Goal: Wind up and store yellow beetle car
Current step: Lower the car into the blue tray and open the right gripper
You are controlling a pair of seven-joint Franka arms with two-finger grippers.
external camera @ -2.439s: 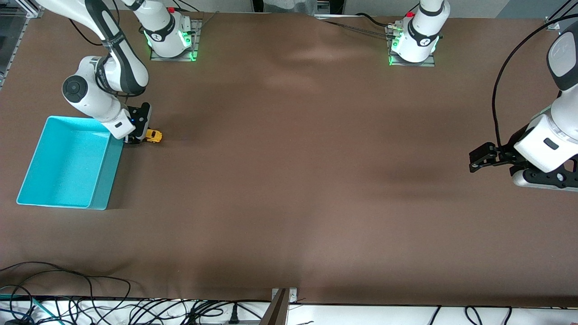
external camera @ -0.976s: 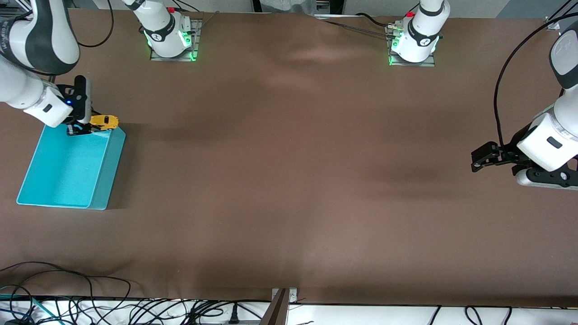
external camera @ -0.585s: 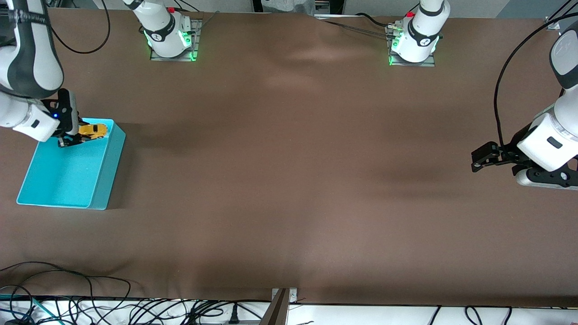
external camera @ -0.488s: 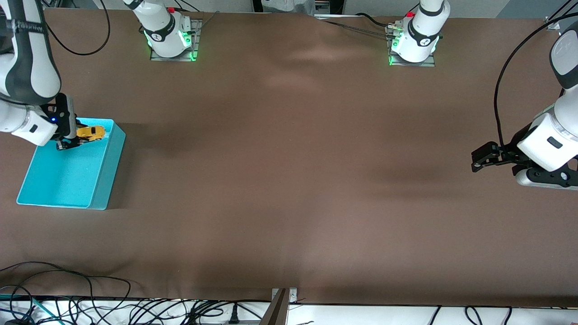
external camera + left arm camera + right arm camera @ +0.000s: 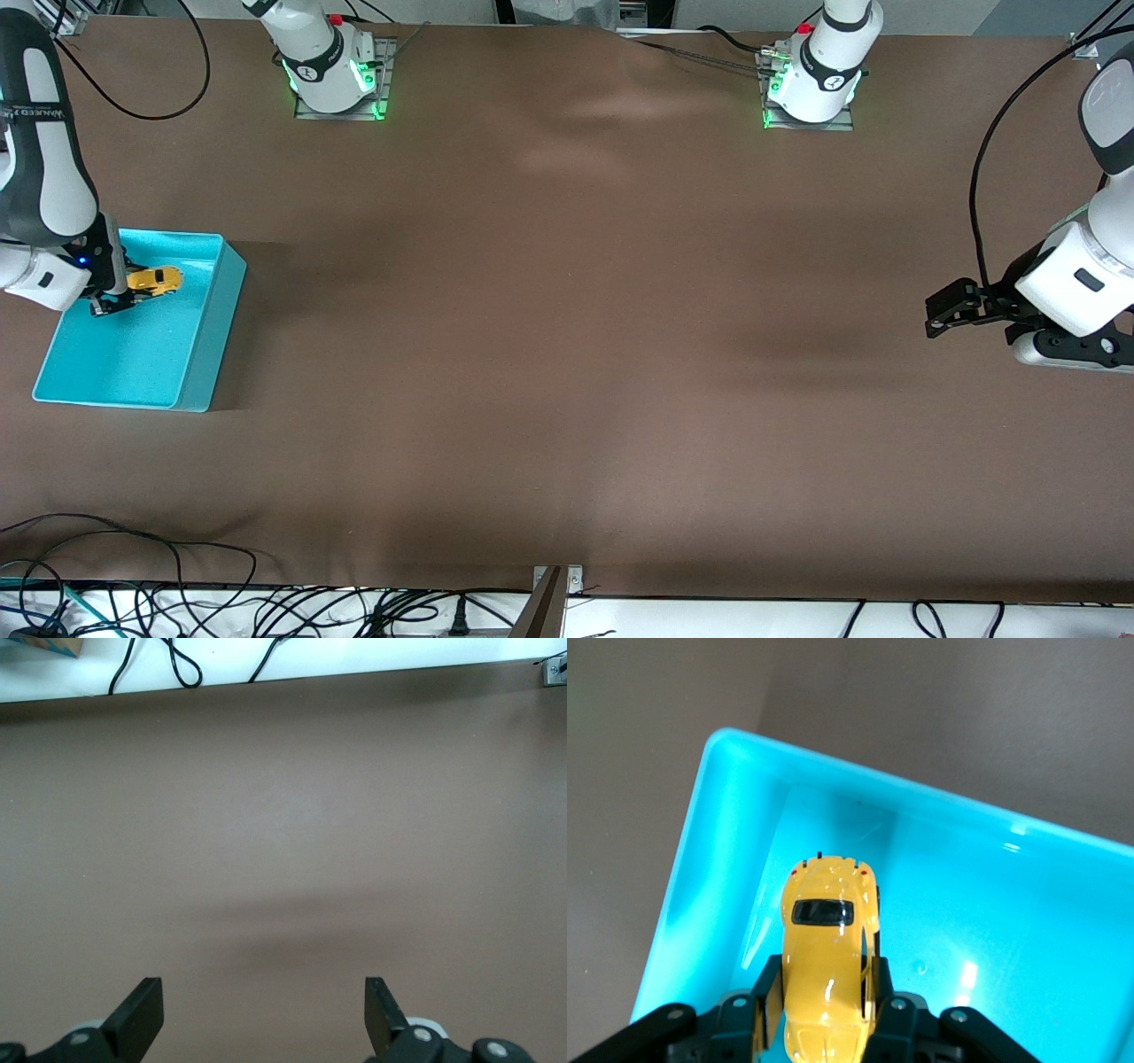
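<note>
Moved: yellow beetle car [image 5: 155, 280] now over teal bin [image 5: 199, 354] | right gripper [image 5: 113, 301] clamping it

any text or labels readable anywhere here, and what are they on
No text can be read.
Right arm's dark link band: pale lettering, too blurred to read.
Round marks on the two arm bases: logos, too small to make out.
Yellow beetle car, teal bin, both claws: no markings visible.

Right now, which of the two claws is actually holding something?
The right claw: it is shut on the yellow beetle car, over the teal bin. The left claw waits open and empty at the left arm's end of the table.
</note>
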